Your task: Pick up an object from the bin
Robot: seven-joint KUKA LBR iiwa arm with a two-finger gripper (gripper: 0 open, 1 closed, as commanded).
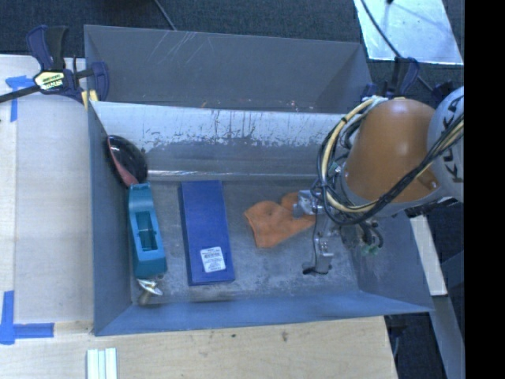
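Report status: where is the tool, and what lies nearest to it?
Tool low over bin floor, view's right side. Nearest thing: crumpled orange cloth, just view-left of it. Blue flat box farther left; nothing blocking.

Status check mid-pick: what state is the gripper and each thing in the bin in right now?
Gripper: low over bare floor, just right of the cloth.
Orange cloth: crumpled, lying loose at centre-right.
Blue box: lying flat, label up.
Teal dispenser: lying along the left wall, apart from the box.
Dark rounded tool: resting in the back-left corner.
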